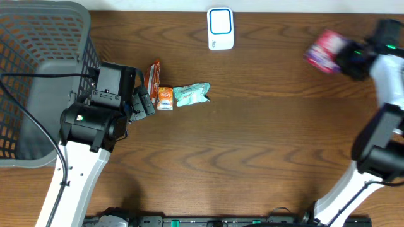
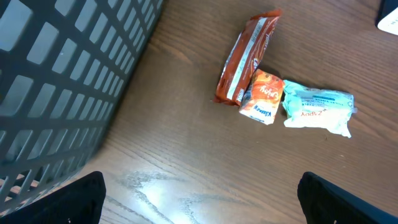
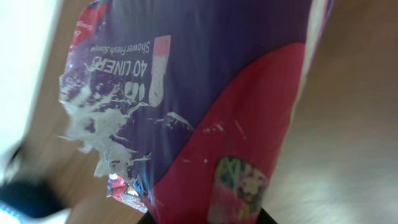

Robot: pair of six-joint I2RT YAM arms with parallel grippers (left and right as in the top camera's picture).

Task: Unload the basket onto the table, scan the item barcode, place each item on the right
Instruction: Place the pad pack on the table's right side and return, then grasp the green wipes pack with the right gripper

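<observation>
My right gripper [image 1: 344, 58] is shut on a purple and pink liner packet [image 1: 323, 50], lifted over the table's far right; up close the packet [image 3: 205, 106] fills the right wrist view and hides the fingers. The white and blue scanner [image 1: 220, 28] stands at the table's far edge, left of the packet. My left gripper [image 1: 144, 101] is open, its dark fingertips [image 2: 81, 198] wide apart over bare wood. Just beyond it lie an orange-red wrapper [image 2: 245, 59], a small orange pack [image 2: 263, 96] and a pale teal pouch [image 2: 318, 109].
A grey mesh basket [image 1: 38, 69] takes up the left end of the table, its wall [image 2: 56, 87] close beside my left gripper. Dark wood stretches between the three small items [image 1: 172, 93] and the right arm.
</observation>
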